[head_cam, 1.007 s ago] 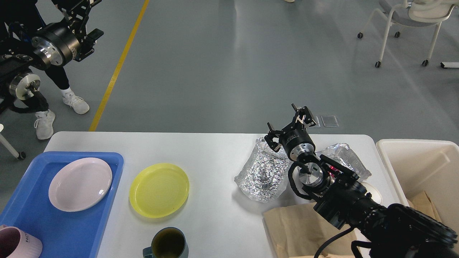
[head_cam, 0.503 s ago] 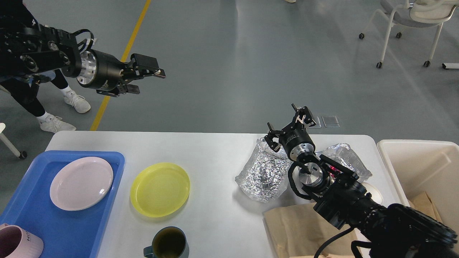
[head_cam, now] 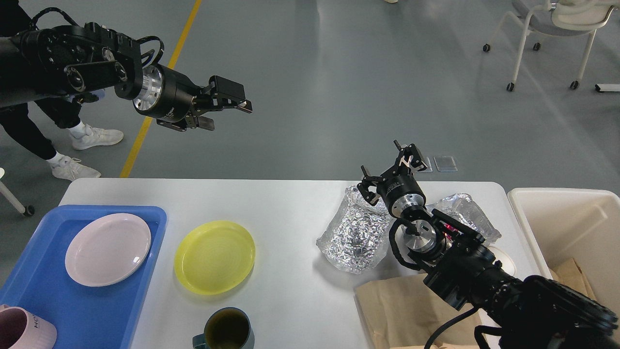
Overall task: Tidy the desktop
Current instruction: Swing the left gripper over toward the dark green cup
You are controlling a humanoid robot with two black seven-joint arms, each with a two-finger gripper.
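Note:
The white desktop (head_cam: 290,203) carries a yellow plate (head_cam: 214,257), a dark teal mug (head_cam: 226,330) at the front edge, two crumpled foil containers (head_cam: 353,237) (head_cam: 467,213) and a brown paper bag (head_cam: 397,310). My left gripper (head_cam: 232,116) hangs open and empty high above the floor, beyond the table's far edge. My right gripper (head_cam: 385,162) is open and empty, held well above the table, pointing nearly level toward its far edge.
A blue tray (head_cam: 87,310) at the front left holds a pale pink plate (head_cam: 107,248) and a pink mug (head_cam: 24,332). A cream bin (head_cam: 566,228) stands at the table's right end. A person's legs (head_cam: 72,145) are at the far left, a wheeled chair (head_cam: 547,29) far right.
My left arm has swung in from the left edge and stretched right, its gripper now pointing toward the middle. The person's feet shifted. The right arm has not moved.

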